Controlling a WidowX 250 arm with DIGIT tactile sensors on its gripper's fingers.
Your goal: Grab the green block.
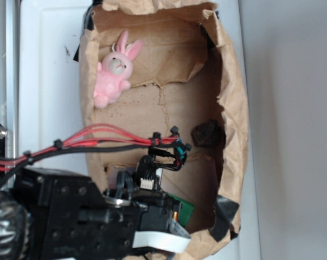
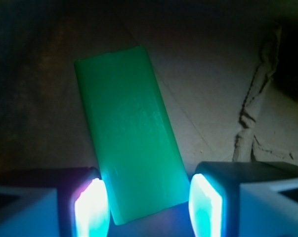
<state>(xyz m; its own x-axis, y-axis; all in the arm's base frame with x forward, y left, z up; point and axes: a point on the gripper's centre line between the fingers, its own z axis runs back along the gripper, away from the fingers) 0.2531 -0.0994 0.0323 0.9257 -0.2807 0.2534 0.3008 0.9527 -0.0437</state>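
The green block (image 2: 129, 133) is a flat bright green slab lying on brown paper, tilted a little to the left. In the wrist view my gripper (image 2: 149, 207) is open, with its two lit pads on either side of the block's near end. The left pad (image 2: 92, 210) is at the block's edge, and a narrow gap shows between the block and the right pad (image 2: 205, 207). In the exterior view only a green corner of the block (image 1: 185, 211) shows past the arm, and the fingers are hidden by the arm's body.
A pink plush bunny (image 1: 115, 70) lies at the far left of the paper-lined box (image 1: 232, 108). A dark brown lumpy rock (image 1: 206, 134) sits by the right wall. Red and black cables (image 1: 87, 140) run across the box. The paper walls stand close around the arm.
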